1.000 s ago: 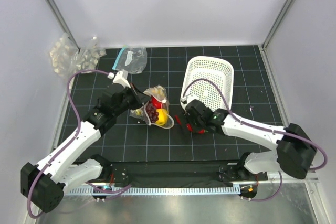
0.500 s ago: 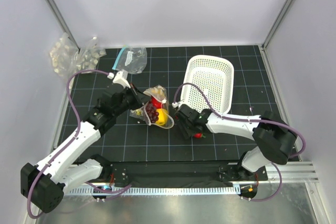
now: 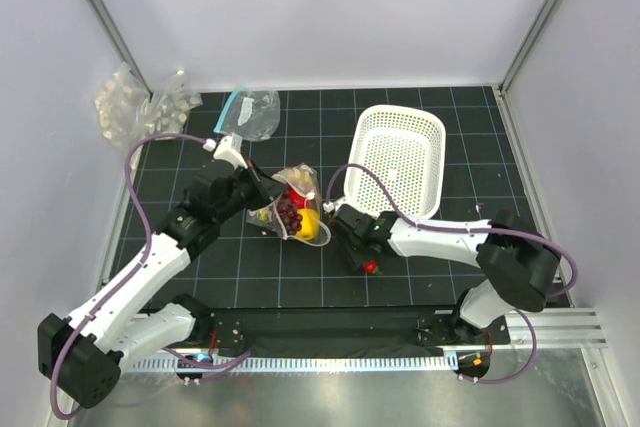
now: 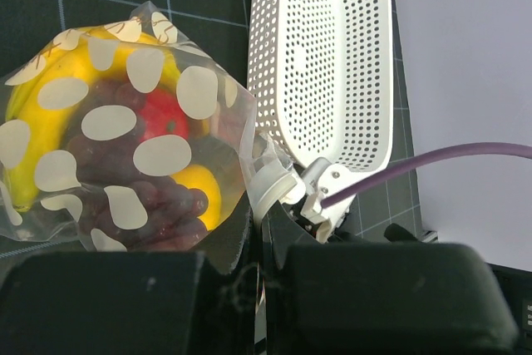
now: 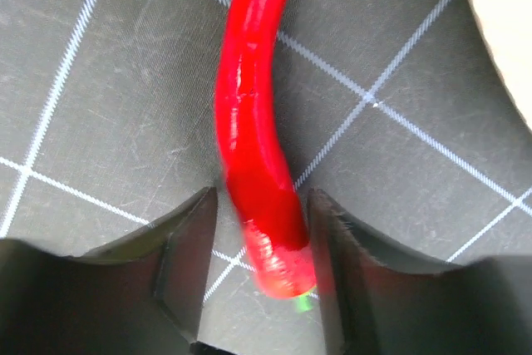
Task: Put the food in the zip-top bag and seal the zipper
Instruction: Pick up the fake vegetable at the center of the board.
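Note:
The zip-top bag (image 3: 296,209) is a clear pouch with pale dots, lifted off the mat. Inside it (image 4: 125,139) I see a yellow banana (image 4: 33,122), a round red fruit (image 4: 162,118), dark grapes (image 4: 141,197) and a round yellow fruit (image 4: 199,193). My left gripper (image 3: 262,193) is shut on the bag's edge (image 4: 258,230); the zipper itself is too pale to make out. The thin red chili (image 5: 253,147) lies on the black mat. My right gripper (image 5: 262,199) straddles its stem end (image 3: 372,267), one finger at the chili, a narrow gap at the other.
A white perforated basket (image 3: 385,117) sits tilted right of the bag, close behind my right arm (image 4: 324,56). Another clear bag with a teal strip (image 3: 250,112) and bumpy clear packs (image 3: 140,102) lie at the back left. Grey walls enclose the mat.
My right gripper has come down and slightly nearer to the chili, and its jaws have narrowed around it. The left arm and bag have stayed still.

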